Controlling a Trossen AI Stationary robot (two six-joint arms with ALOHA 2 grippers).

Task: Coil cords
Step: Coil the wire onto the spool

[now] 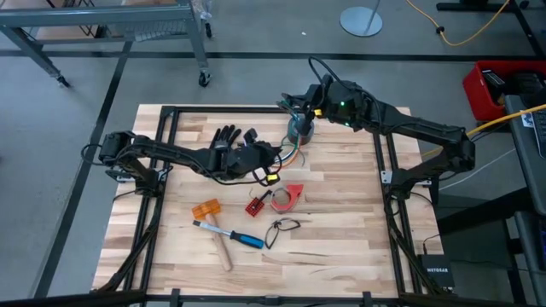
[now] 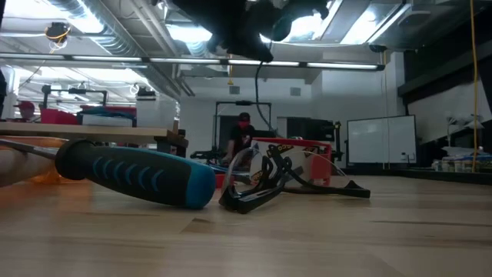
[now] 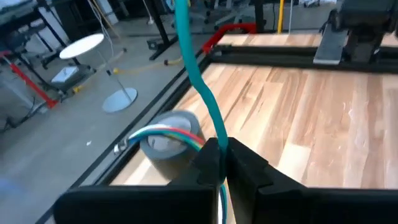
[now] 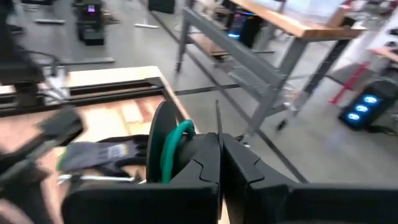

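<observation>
While both pincers grip the cords (image 1: 288, 153), a snag threatens
Left pincer (image 3: 222, 163) and right pincer (image 4: 219, 155) are each clamped on the bundle near the tabletop's (image 1: 341, 222) far edge; pulling apart could yank wires free or tip the grey roll (image 3: 169, 142)

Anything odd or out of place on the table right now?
Nothing damaged or spilled. The cords hang slack between the left pincer and right pincer, uncoiled. Hammer and black glove lie loose nearby.
</observation>
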